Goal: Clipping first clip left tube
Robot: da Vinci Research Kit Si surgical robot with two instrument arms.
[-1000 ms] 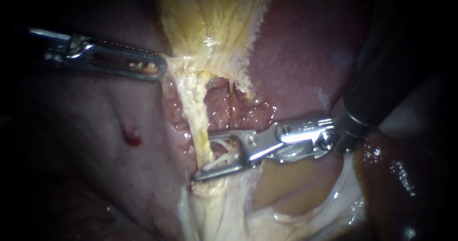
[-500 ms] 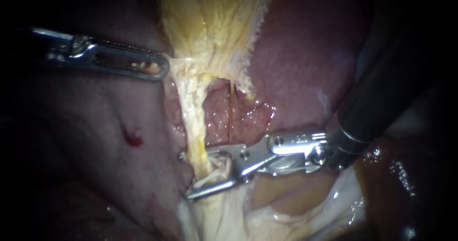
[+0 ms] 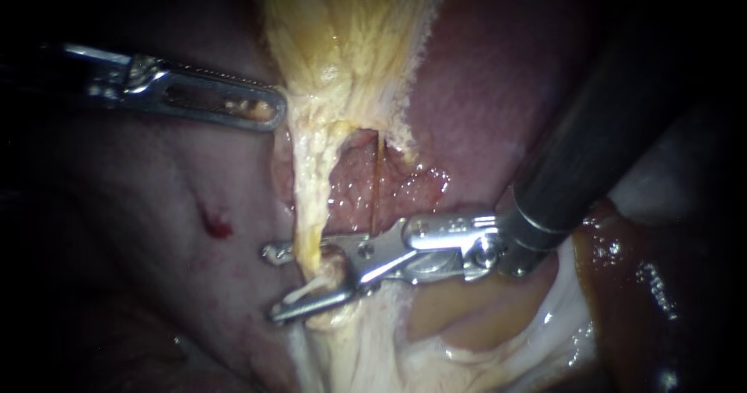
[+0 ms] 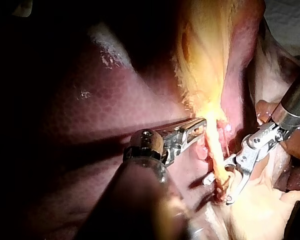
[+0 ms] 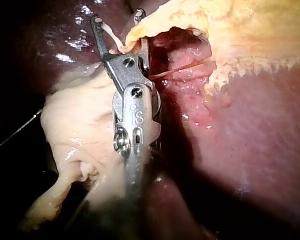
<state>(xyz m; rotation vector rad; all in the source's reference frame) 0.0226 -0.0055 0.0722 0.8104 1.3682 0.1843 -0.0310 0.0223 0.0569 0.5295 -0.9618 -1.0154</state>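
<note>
Dark red liver [image 3: 482, 89] filled the background of the endoscope view, with the yellow gallbladder [image 3: 350, 35] hanging into it. My left instrument [image 3: 272, 114] was clenched on the gallbladder's lower edge. From just beside that grip the left tube [image 3: 311, 191] ran down to my right instrument [image 3: 278, 282], whose jaws stood apart with the tube passing between them. The thin right tube [image 3: 377, 187] lay on the shaft side of the left one, outside the gap as far as I could tell. A pale strip crossed the gap by the tube; I could not tell whether it was a clip or tissue. From the left wrist, the left instrument [image 4: 197, 126] gripped yellow tissue at its tip, and the left tube [image 4: 215, 155] dropped just ahead of it into the spread jaws of the right instrument [image 4: 217, 190]. From the right wrist, the right instrument [image 5: 116, 17] had both jaw tips past the left tube [image 5: 140, 29], with pale fat [image 5: 75, 125] beside its shaft. I judged the step to be placement, nearly complete: the jaws straddled the tube, and nothing was closed on it yet. The next move called for a steady squeeze, with both tips clear beyond the tube and the right tube left out.
</note>
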